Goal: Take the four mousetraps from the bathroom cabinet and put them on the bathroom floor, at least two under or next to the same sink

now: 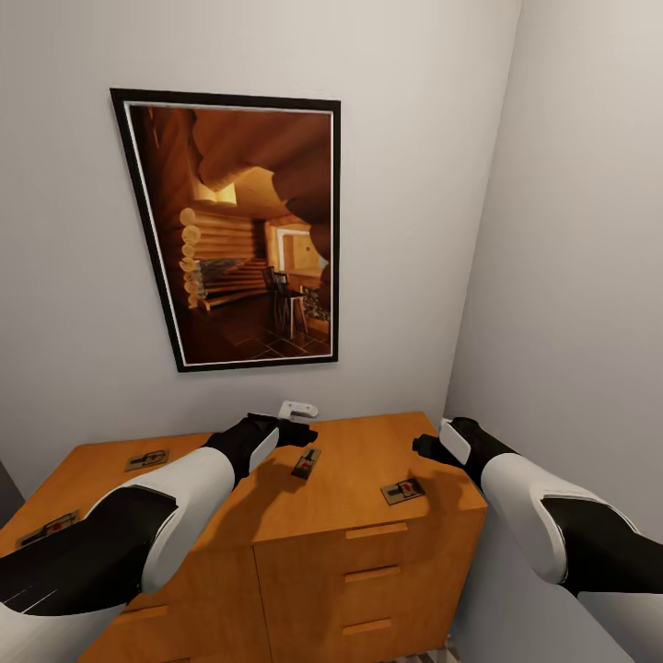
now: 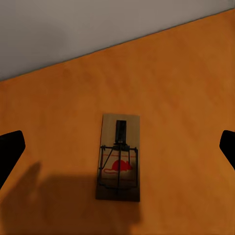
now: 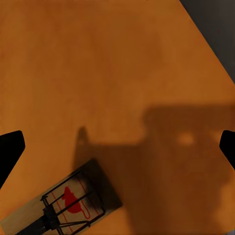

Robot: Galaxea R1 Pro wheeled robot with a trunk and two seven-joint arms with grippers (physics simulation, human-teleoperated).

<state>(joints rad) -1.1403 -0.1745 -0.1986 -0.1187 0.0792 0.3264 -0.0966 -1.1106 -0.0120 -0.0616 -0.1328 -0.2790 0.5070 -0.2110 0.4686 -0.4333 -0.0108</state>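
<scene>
Currently my left gripper [image 2: 117, 147] spread wide over mousetrap [image 2: 118, 157] on cabinet [image 1: 368, 460]; my right gripper [image 3: 117, 147] likewise unclenched, empty.

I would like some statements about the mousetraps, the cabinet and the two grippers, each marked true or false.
1. Four mousetraps lie on top of the cabinet. True: one at the far left edge, one at the back left, one in the middle and one toward the right.
2. The left gripper holds a mousetrap. False: in the left wrist view its fingers are spread wide and the trap lies flat on the wood between them.
3. A framed picture hangs on the wall above the cabinet. True.
4. The right gripper is shut. False: its fingers are open.
5. One cabinet drawer stands open. False: all visible fronts are closed.
</scene>
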